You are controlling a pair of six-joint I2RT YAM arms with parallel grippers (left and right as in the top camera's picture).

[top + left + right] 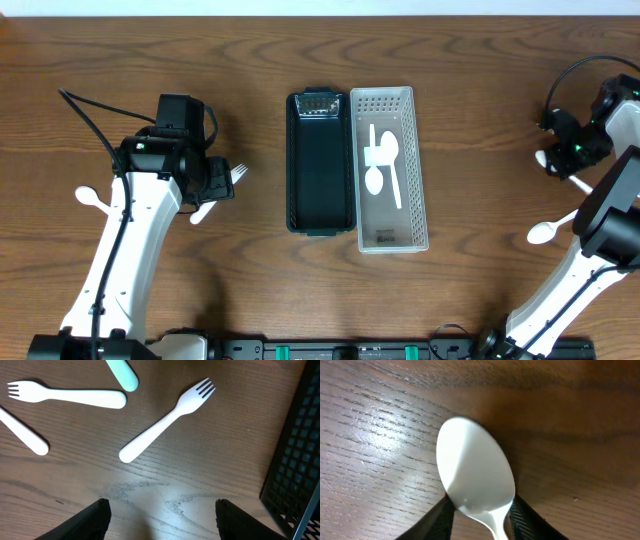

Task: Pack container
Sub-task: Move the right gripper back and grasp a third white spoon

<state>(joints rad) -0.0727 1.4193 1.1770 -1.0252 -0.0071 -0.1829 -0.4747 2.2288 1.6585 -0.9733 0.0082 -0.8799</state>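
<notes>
White plastic spoon [475, 480], glossy oval bowl, neck between right gripper's closing fingers

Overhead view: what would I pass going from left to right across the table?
White spoon → left tool → black tray → clear basket → right tool, closing on a second spoon.

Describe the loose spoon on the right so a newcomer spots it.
From the clear basket at centre, look far right. The loose spoon lies alone on bare wood beside the right arm; the other spoon, farther back, is between the right hand's closing fingers.
</notes>
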